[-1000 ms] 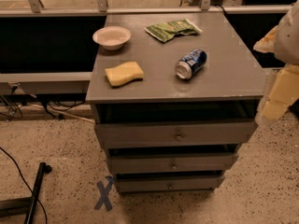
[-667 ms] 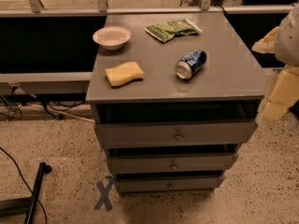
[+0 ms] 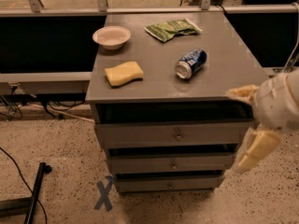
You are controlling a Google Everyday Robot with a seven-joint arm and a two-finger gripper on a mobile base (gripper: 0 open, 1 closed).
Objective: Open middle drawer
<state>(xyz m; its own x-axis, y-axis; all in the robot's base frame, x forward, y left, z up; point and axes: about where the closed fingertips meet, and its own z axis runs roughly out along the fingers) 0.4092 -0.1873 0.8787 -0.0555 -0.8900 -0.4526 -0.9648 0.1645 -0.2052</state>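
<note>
The grey cabinet has three stacked drawers. The middle drawer (image 3: pixel 140 164) has a medium-height front and a small round metal knob (image 3: pixel 173 165) at its centre. Its front lines up with the drawers above and below, with a dark gap over it. My gripper (image 3: pixel 244 124) hangs at the right, beside the cabinet's front right corner, at about the height of the top drawer. Its cream fingers (image 3: pixel 254 150) are spread apart and hold nothing. It is to the right of the middle drawer's knob and apart from it.
On the cabinet top (image 3: pixel 224 73) lie a white bowl (image 3: pixel 111 36), a yellow sponge (image 3: pixel 124 73), a blue can (image 3: pixel 190 63) on its side and a green chip bag (image 3: pixel 172 29). The top drawer (image 3: pixel 135 135) and bottom drawer (image 3: pixel 140 184) flank the middle one. A blue X (image 3: pixel 104 195) marks the floor.
My gripper has moved down and to the left, from beside the cabinet top to the level of the top drawer. The drawers and the things on top have not moved.
</note>
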